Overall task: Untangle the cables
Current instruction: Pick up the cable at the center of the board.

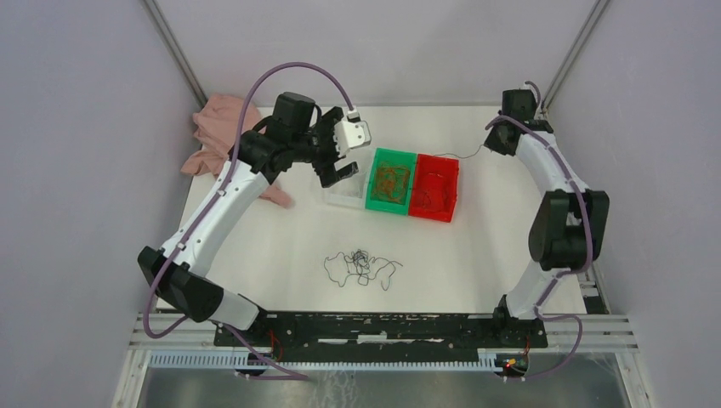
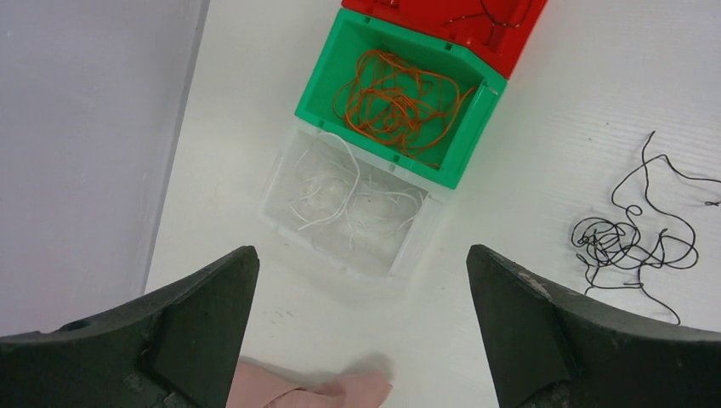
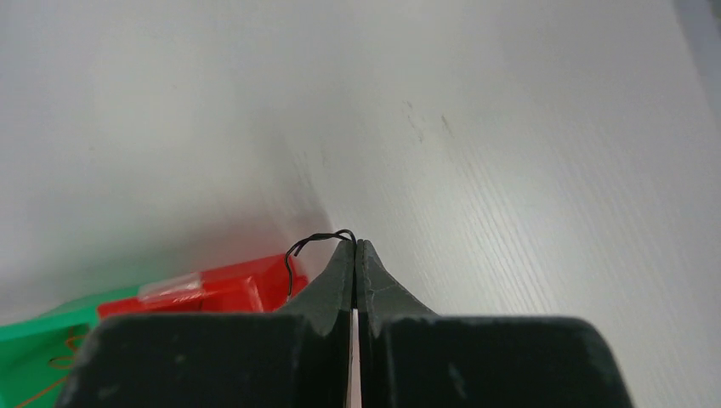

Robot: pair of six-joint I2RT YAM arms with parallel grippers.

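At the far left a crumpled pink cloth [image 1: 223, 140] lies on the white bench [image 1: 510, 255], close by the left arm. The left gripper [image 2: 361, 259] hangs wide open with nothing between its fingers. It is above the near side of a clear plastic bin [image 2: 417, 242] that holds a loose curl of hair-thin whitish wires [image 2: 340, 191], which lie just ahead of it and below. Touching that bin is a green plastic bin [image 2: 473, 127] with a wad of curly orange wires [image 2: 395, 93].

Nearer the arm bases, well apart from both grippers, a tangle of thin black wires [image 1: 361, 268] sprawls on bare bench, with loose ends trailing out to its right.

Against the green bin stands a red plastic bin [image 1: 430, 215] with some thin wire in it, its colour hard to tell. From that bin a single black strand [image 3: 316, 238] appears to run to the right gripper [image 3: 355, 246]. Its fingers are pressed fully together on the strand at their very tips, and a small loop stands out to the left of them.

I judge all these wires near weightless, limp yet springy, and quick to snag one loop in another. They are so fine that they may slip from the pads unless caught squarely. The black tangle is probably best taken at a free end or an outlying loop, not at its dense knot. It should be drawn slowly, since the whole wad is likely to drag along.
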